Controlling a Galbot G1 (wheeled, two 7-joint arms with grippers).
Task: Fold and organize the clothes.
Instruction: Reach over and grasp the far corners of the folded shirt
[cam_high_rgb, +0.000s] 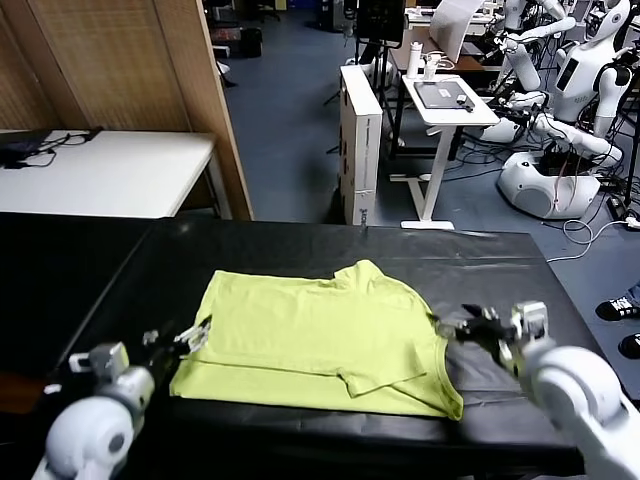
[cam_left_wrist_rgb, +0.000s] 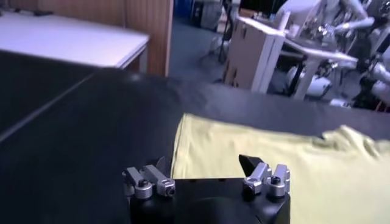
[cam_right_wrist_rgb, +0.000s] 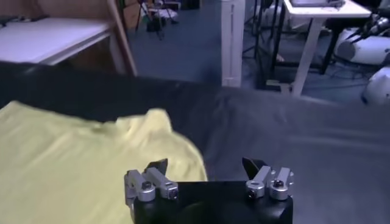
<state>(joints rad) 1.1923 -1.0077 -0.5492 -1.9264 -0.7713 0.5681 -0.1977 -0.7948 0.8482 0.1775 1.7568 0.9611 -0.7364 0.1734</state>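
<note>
The clothes are one lime yellow-green T-shirt (cam_high_rgb: 320, 335) lying partly folded on the black table (cam_high_rgb: 300, 245), with a sleeve turned in near the front edge. My left gripper (cam_high_rgb: 195, 337) hovers open at the shirt's left edge with nothing between its fingers. In the left wrist view the left gripper (cam_left_wrist_rgb: 204, 163) is open over the shirt's edge (cam_left_wrist_rgb: 274, 164). My right gripper (cam_high_rgb: 450, 326) stands open just off the shirt's right edge, empty. In the right wrist view the right gripper (cam_right_wrist_rgb: 205, 165) is open, with the shirt (cam_right_wrist_rgb: 79, 158) lying to one side of it.
Black table cloth extends on both sides of the shirt. Beyond the table stand a white table (cam_high_rgb: 110, 170) at the back left, a tall cardboard box (cam_high_rgb: 360, 140), a white desk (cam_high_rgb: 450, 100) and other robots (cam_high_rgb: 570, 100) at the back right.
</note>
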